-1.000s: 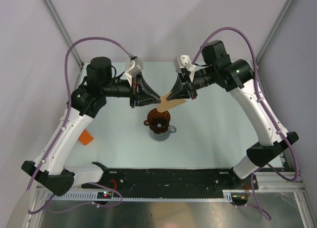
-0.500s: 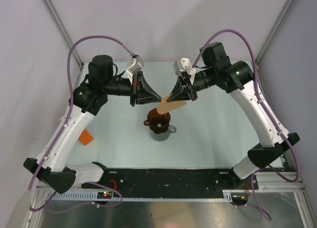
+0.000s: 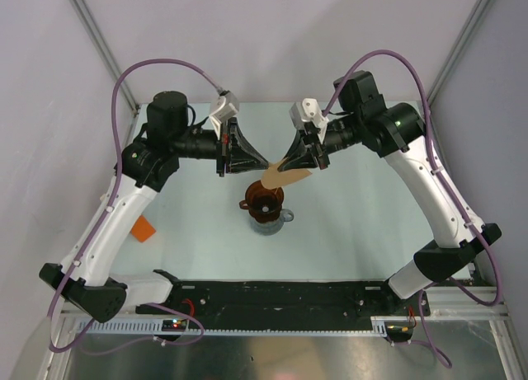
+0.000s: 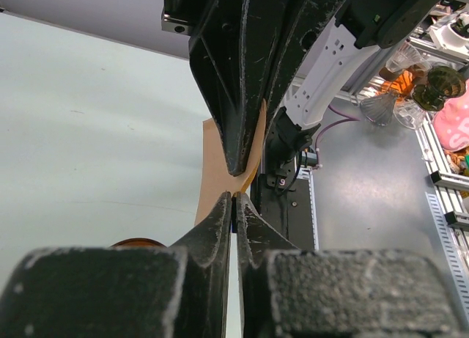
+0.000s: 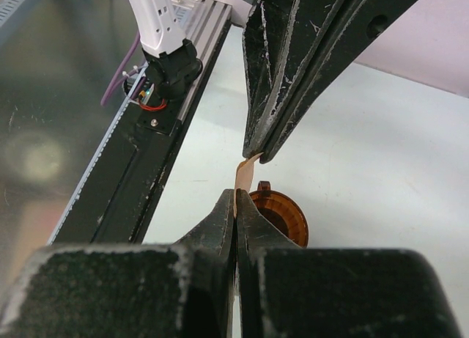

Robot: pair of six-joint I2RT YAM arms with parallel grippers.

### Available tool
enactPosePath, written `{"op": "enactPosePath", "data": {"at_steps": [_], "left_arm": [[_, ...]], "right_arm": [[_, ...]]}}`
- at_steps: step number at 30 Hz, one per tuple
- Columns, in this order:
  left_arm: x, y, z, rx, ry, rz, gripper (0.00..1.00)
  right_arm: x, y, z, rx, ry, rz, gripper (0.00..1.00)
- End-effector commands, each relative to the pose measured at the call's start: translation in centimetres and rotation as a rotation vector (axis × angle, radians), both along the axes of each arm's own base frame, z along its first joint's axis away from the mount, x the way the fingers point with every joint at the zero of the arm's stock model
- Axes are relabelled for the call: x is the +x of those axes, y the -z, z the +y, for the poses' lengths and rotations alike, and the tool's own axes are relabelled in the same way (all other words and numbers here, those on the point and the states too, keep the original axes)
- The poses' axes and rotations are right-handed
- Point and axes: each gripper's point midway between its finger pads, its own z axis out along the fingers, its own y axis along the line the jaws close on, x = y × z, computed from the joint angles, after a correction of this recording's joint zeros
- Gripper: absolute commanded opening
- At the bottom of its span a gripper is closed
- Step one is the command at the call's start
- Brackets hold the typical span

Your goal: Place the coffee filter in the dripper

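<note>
The coffee filter [image 3: 286,175] is a thin tan paper held in the air between both grippers, just above and behind the dripper [image 3: 264,201]. The dripper is a reddish-brown cone on a glass jug. My left gripper [image 3: 266,164] is shut on the filter's left edge. My right gripper [image 3: 285,166] is shut on its right part. In the left wrist view the filter [image 4: 212,158] rises from my shut gripper [image 4: 234,199], with the dripper rim [image 4: 138,243] low left. In the right wrist view the filter [image 5: 243,175] runs from my gripper [image 5: 235,195] to the other gripper's fingers [image 5: 293,81], over the dripper [image 5: 284,217].
The glass jug [image 3: 279,220] under the dripper has its handle to the right. A small orange box [image 3: 144,229] lies at the table's left, beside the left arm. A black rail [image 3: 272,296] runs along the near edge.
Both grippers have shifted slightly, still holding the filter between them. The filter stays above the dripper, in about the same place as before.
</note>
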Motion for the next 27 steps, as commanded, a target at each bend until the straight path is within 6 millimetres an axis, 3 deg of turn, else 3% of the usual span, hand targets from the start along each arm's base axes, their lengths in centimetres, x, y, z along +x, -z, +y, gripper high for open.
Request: {"op": "enactPosePath", "data": {"at_steps": [1,15,24,27], "left_arm": [[-0.2,-1.3,0.1,-0.022,0.010,-0.029,0.08],[-0.1,-1.4,0.2,-0.022,0.006,-0.065,0.16],[-0.2,-1.6,0.0,-0.024,0.019,-0.092,0.29],[-0.2,-1.5,-0.1,-0.022,0.019,-0.092,0.29]], "right_arm": [[-1.1,-1.5,0.0,0.047,-0.034,-0.045,0.00],[-0.2,-1.9,0.4,0.054,-0.012,-0.018,0.00],[0.0,-1.8,0.8,0.050,-0.010,-0.012,0.00],[0.0,-2.0,0.9,0.053,-0.010,-0.010,0.00]]}}
